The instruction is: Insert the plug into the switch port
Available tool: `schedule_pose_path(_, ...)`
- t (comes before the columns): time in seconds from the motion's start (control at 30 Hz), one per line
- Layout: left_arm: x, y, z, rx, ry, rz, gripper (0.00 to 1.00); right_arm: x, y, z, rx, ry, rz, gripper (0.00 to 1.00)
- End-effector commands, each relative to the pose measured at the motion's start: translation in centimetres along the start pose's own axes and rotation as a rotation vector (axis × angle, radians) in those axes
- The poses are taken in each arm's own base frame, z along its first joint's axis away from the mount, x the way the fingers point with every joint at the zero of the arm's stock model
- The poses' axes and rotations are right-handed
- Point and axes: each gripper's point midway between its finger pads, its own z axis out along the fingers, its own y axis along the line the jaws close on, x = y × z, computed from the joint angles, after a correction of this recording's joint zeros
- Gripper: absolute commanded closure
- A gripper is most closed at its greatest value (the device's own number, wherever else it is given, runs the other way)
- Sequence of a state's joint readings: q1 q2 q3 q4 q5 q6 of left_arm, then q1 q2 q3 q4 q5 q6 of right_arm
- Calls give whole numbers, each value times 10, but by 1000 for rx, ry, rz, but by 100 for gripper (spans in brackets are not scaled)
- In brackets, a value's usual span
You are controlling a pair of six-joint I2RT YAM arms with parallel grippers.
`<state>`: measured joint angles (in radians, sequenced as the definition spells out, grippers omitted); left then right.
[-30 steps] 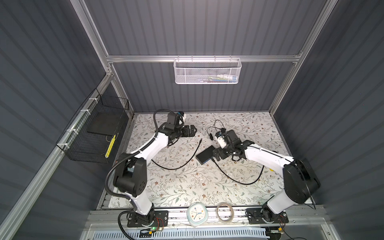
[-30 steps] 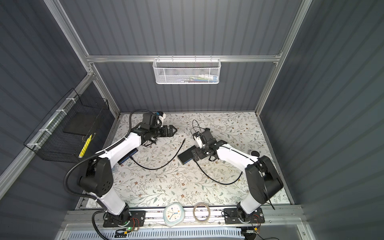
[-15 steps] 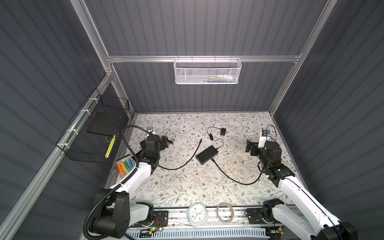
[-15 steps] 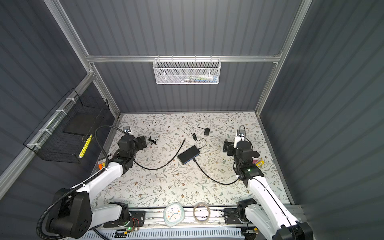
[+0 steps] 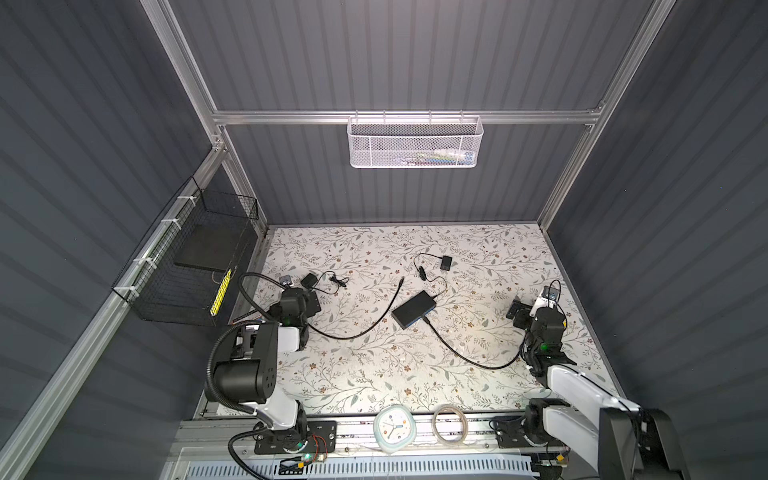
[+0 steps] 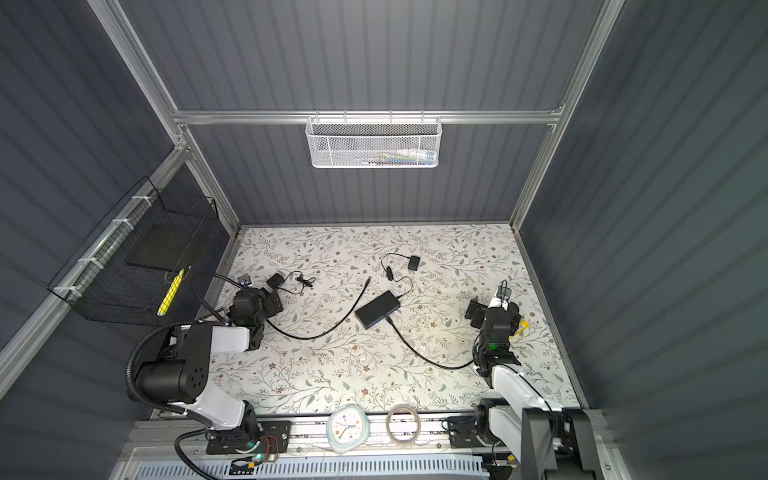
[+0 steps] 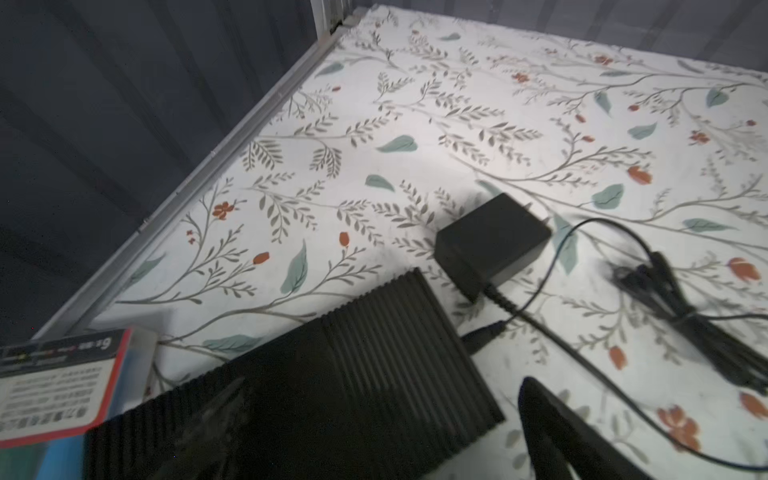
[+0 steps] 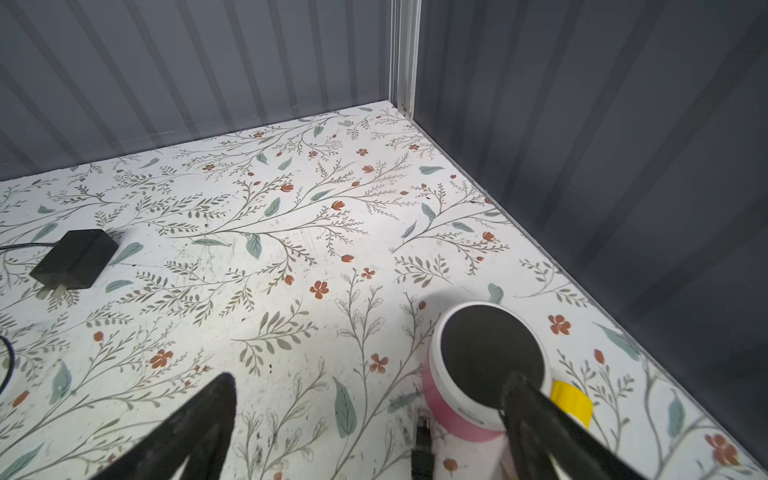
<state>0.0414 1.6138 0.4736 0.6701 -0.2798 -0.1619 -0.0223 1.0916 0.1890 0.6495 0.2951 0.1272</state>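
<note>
The flat black rectangular switch box (image 5: 413,308) with a blue strip along its near long side lay flat and askew near the middle of the white floral-print table (image 5: 374,374), and showed in both top views (image 6: 376,308). Its top was plain matte black, and the blue strip faced the robot's bases. The black plug (image 5: 425,320) of a thick black cable (image 5: 496,368) met that blue side partway along, touching the box. How deep it sat could not be told at this size. That cable curved away toward the right arm.

A thin black wire (image 5: 422,272) ran from the box's far edge to a small black cube-shaped power adapter (image 5: 446,262) lying behind it. A second thick black cable (image 5: 353,336) lay loose on the table. Its free end (image 5: 400,282) was near the box's far left corner but apart from it.

The left gripper (image 5: 311,304) was at the table's left edge, well apart from the box, its jaws spread and holding nothing. Just beyond it lay another black power adapter (image 7: 494,239) with a bundled black cord (image 7: 673,299).

The right gripper (image 8: 370,378) was near the right wall, also well apart from the box. Its jaws were wide and empty, and a pink tub with a white rim and dark lid (image 8: 486,357) stood beside one finger.
</note>
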Motion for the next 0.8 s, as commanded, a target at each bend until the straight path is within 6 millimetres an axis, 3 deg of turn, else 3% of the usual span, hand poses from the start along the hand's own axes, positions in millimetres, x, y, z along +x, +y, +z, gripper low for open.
schedule_pose_path(0.0,-27,-26,-1,199,-94,-2,0,-40,19,8,-90,-163,28,1)
schedule_pose_path(0.17,-27,-38,-5,274,-109,33,0,-26,32,39,-117,-148,-10,1)
schedule_pose_path(0.27,-26,-47,-6,321,-114,57,0,-21,40,45,-147,-67,-38,1)
schedule_pose_path(0.5,-23,-54,-2,347,-89,82,0,-24,40,46,-147,-104,-38,1)
schedule_pose_path(0.63,-18,-75,4,402,-55,155,0,-24,40,46,-147,-103,-37,1)
schedule_pose_path(0.7,-19,-72,0,392,-70,153,0,-23,40,46,-147,-93,-39,1)
schedule_pose_path(0.77,-12,-57,-4,299,-117,136,0,-24,40,46,-147,-99,-38,1)
